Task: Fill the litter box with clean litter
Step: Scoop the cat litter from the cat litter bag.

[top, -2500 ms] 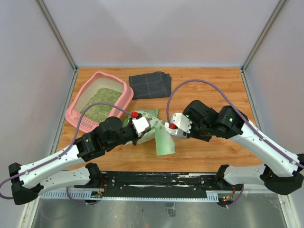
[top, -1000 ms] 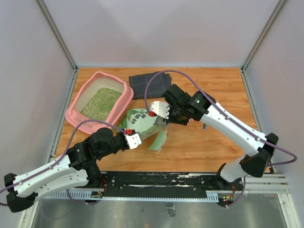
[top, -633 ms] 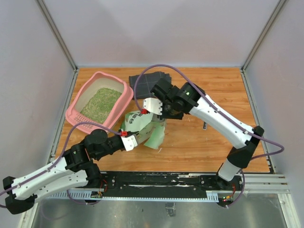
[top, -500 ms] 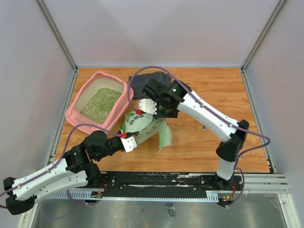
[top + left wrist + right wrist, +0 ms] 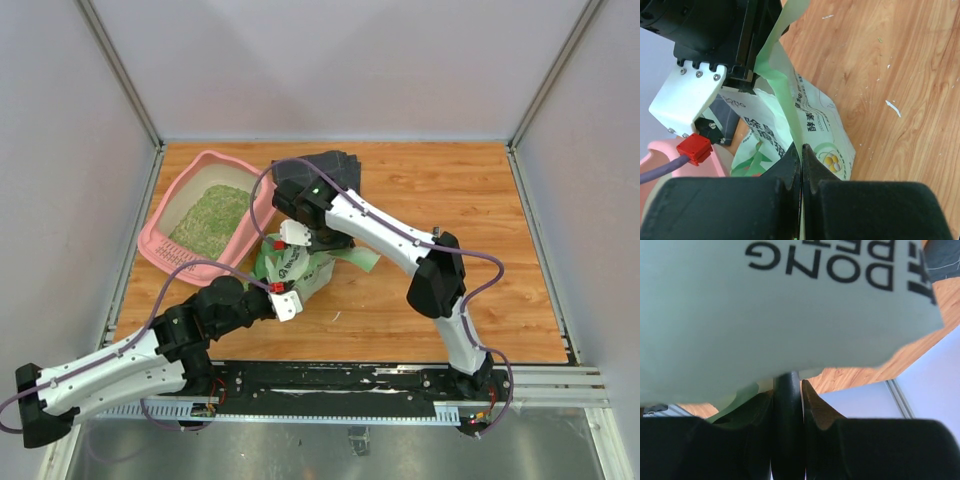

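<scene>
Litter box (image 5: 160, 256), a pink tray with slotted sides, sits at the far left of the table (image 5: 480, 200), towards the back. Clean litter (image 5: 215, 215) lies in it as a greenish-tan grainy layer that covers most of the floor; a pale strip of bare tray shows along the left inner wall. Just right of the box's near corner, the left fingers (image 5: 790, 175) are pressed together on a thin green strip of the green-and-white printed bag (image 5: 290, 268). The bag stands crumpled on the table just beside the box. Above it, the right fingers (image 5: 787, 415) are closed on a dark, rod-like handle at the bag's upper edge. The wrist view shows them held apart by the handle, with printed plastic filling the frame above them. The right arm reaches in from the right and bends back over the bag. Behind it, a dark grey folded cloth (image 5: 338, 165) lies near the back edge, partly hidden by that arm.
</scene>
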Controlling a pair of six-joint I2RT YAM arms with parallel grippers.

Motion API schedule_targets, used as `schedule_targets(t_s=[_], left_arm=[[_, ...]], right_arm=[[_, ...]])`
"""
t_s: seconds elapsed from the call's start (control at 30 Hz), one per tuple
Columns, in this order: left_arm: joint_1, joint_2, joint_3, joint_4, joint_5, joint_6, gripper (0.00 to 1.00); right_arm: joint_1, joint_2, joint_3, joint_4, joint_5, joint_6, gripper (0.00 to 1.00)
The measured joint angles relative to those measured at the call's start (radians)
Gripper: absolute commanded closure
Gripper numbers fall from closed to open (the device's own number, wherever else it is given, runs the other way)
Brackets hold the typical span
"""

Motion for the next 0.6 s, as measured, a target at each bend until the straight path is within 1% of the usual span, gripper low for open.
schedule_targets(t_s=[0.13, 0.4, 0.5, 0.6], left_arm=[[0.000, 0.026, 0.000, 0.008, -0.001, 0.009, 1.00], [0.000, 0.056, -0.004, 0.006, -0.009, 0.015, 1.00], [0.000, 0.060, -0.004, -0.002, -0.010, 0.016, 1.00], [0.000, 0.060, -0.004, 0.000, -0.013, 0.017, 1.00]], right_arm=[[0.000, -0.016, -0.066, 0.058, 0.002, 0.001, 0.99], [-0.005, -0.079, -0.287, 0.266, -0.045, 0.015, 0.99], [-0.011, -0.126, -0.373, 0.363, -0.087, 0.023, 0.99], [-0.042, -0.195, -0.480, 0.476, -0.171, 0.021, 0.99]])
